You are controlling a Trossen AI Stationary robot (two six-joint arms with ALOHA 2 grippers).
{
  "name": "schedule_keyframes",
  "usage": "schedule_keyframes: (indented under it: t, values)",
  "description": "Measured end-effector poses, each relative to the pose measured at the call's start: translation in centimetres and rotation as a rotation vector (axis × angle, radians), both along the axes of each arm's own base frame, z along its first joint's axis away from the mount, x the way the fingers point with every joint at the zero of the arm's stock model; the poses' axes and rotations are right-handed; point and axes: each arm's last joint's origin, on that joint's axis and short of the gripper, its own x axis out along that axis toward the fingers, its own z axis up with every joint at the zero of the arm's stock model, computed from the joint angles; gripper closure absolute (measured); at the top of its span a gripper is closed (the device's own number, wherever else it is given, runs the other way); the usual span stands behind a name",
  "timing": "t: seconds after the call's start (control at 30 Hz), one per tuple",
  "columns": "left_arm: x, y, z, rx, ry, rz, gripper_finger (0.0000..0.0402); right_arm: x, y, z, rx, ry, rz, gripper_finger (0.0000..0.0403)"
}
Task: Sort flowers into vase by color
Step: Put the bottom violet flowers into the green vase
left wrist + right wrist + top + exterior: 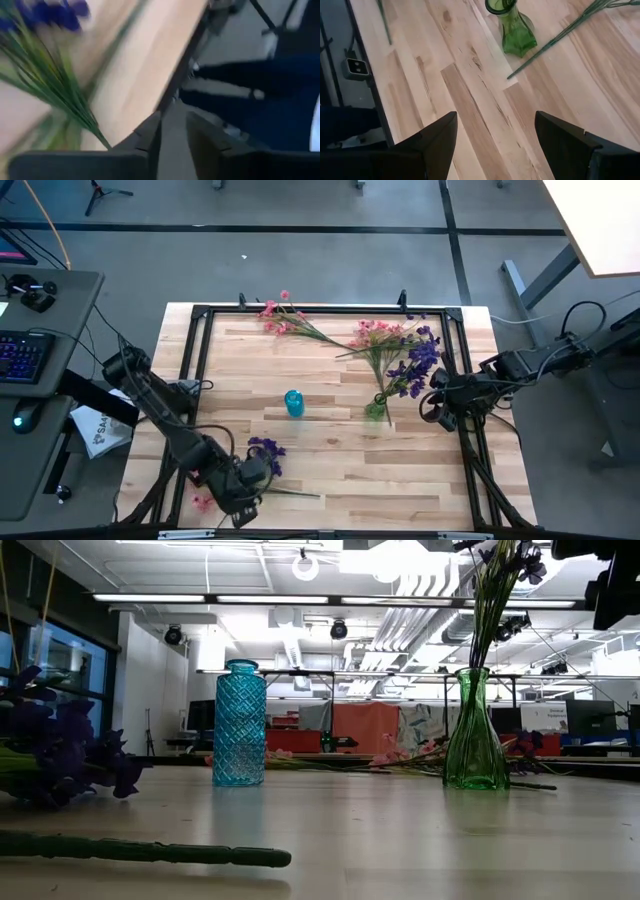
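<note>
A purple flower sprig (265, 452) lies near the table's front left, its thick stem (140, 852) flat on the wood. My left gripper (245, 485) hangs just above it with a narrow gap between the fingers (173, 145). The empty blue vase (293, 402) stands mid-table. The green vase (378, 408) holds purple flowers (418, 365). Pink flowers (283, 317) (378, 332) lie at the far side. My right gripper (435, 410) waits open to the right of the green vase (514, 30). My left gripper has nothing visible between its fingers. The purple sprig's thin stems (97, 132) run down to the outer side of one finger (145, 142), which hides where they end. I cannot tell whether the finger touches them.
A black frame rail (330, 310) runs round the tabletop. A loose stem (545, 45) lies beside the green vase. A small pink bit (203, 502) sits at the front left by my left arm. A desk with a keyboard (25, 355) stands left of the table.
</note>
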Motion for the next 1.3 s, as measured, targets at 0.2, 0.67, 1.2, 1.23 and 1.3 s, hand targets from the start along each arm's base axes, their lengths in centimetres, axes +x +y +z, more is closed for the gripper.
schedule_keyframes:
  t: [0.2, 0.67, 1.2, 1.23, 1.3]
  values:
    - [-1.4, -0.3, -1.4, 0.098, 0.142, 0.113, 0.0221, 0.6, 0.1, -0.5, -0.046, 0.049, -0.011, 0.0142]
    - [1.8, 0.4, -8.6, 0.272, 0.382, 0.258, 0.0174, 1.9, 0.7, -1.6, -0.084, 0.146, 0.0, 0.0142]
    - [2.0, 1.4, -7.6, 0.282, 0.375, 0.361, 0.0174, 1.9, 0.7, -1.6, -0.078, 0.152, 0.003, 0.0142]
    - [1.9, 1.4, -7.6, 0.285, 0.377, 0.364, 0.0174, 1.9, 0.7, -1.6, -0.079, 0.152, 0.003, 0.0142]
    - [2.0, 1.3, -8.0, 0.291, 0.384, 0.365, 0.0174, 1.9, 0.7, -1.6, -0.082, 0.151, 0.002, 0.0142]
